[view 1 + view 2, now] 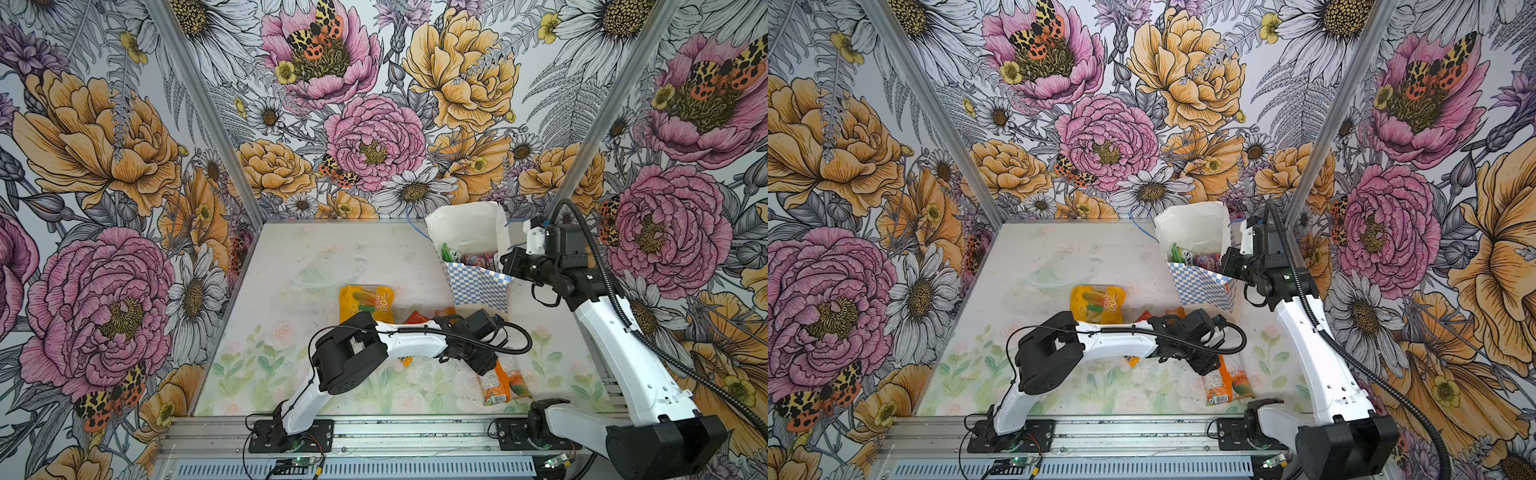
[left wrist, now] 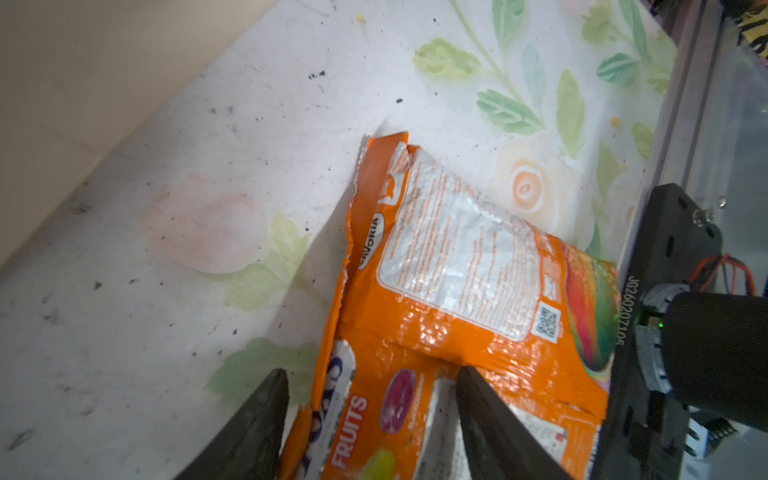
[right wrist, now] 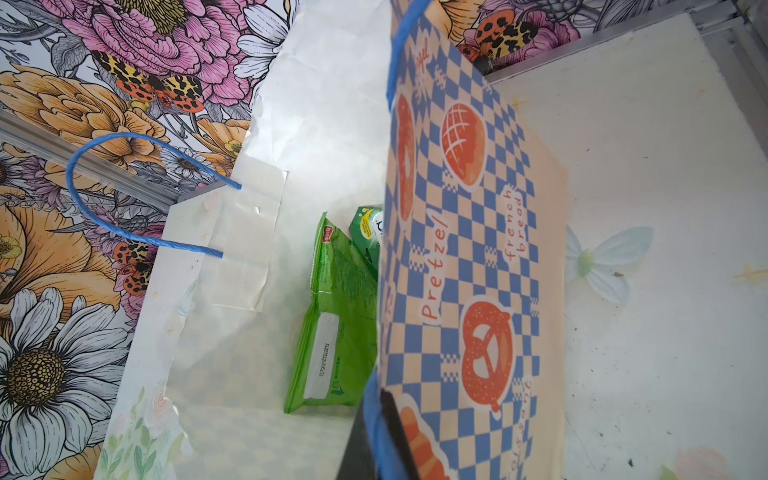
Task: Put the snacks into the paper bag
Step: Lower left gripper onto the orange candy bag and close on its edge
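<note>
Left wrist view: the left fingers [image 2: 257, 428] stand apart, one on each side of an orange "FRUITS" packet [image 2: 365, 419] lying flat on the surface [image 2: 166, 332]. Its white label panel and mango picture lie just ahead of the fingertips. I cannot tell whether the fingers press the packet.

In both top views the left arm stretches across the middle and hides part of the loose snacks. A yellow packet [image 1: 365, 299] shows behind it, two small red-orange packets [image 1: 415, 318] peek over it, and an orange corner shows below it. The mango packet lies near the front edge, close to the right arm's base.

The paper bag [image 1: 478, 286] stands at the far right of the surface with its mouth open. The right fingers [image 3: 353, 457] are closed on the rim of its checkered wall, where a blue cord handle [image 3: 376, 436] runs. Inside the bag lie a green packet [image 3: 336, 332], a smaller green one [image 3: 368, 226] and a reddish packet [image 1: 478, 259].
</note>
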### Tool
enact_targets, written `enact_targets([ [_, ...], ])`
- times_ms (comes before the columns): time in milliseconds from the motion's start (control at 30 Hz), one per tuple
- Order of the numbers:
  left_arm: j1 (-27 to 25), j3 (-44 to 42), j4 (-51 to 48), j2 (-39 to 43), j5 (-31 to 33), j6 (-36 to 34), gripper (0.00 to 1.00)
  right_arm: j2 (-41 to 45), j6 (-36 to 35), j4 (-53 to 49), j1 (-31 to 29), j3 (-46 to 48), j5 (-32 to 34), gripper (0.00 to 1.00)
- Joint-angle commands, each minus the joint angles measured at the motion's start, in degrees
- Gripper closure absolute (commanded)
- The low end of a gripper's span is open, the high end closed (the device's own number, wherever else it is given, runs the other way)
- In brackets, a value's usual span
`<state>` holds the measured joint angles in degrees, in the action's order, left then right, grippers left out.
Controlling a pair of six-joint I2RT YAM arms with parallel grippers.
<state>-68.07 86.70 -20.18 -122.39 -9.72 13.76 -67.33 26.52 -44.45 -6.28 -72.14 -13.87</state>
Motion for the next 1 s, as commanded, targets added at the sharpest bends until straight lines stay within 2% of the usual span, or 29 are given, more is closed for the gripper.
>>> enact_targets([
  [0,-0.07,-0.87,-1.21,0.2,0.01,1.13,0.38,1.99,-0.16,2.52,0.13,0.19,-1.27,1.0],
  [167,-0.07,-2.31,-0.82,0.45,1.62,1.96,0.53,1.93,0.02,2.52,0.22,0.34,-1.49,1.0],
  [467,-0.22,-7.37,3.66,5.43,6.01,2.51,0.72,2.26,-0.27,2.43,0.27,0.68,-1.33,1.0],
  [500,-0.26,-8.3,4.4,6.21,6.57,2.67,0.75,2.24,-0.31,2.43,0.31,0.68,-1.31,1.0],
  [533,-0.22,-9.31,5.45,6.8,6.58,2.76,0.85,2.18,-0.29,2.43,0.31,0.68,-1.29,1.0],
  [600,-0.22,-10.62,6.37,8.04,6.88,3.02,0.91,2.13,-0.3,2.43,0.35,0.81,-1.45,1.0],
  [833,0.03,-15.72,10.71,12.05,9.04,4.78,1.0,1.9,-0.33,2.44,0.51,0.78,-1.47,1.0],
  [967,-0.04,-17.75,11.72,14.61,10.55,5.22,1.0,1.85,-0.33,2.52,0.48,1.11,-1.16,1.0],
])
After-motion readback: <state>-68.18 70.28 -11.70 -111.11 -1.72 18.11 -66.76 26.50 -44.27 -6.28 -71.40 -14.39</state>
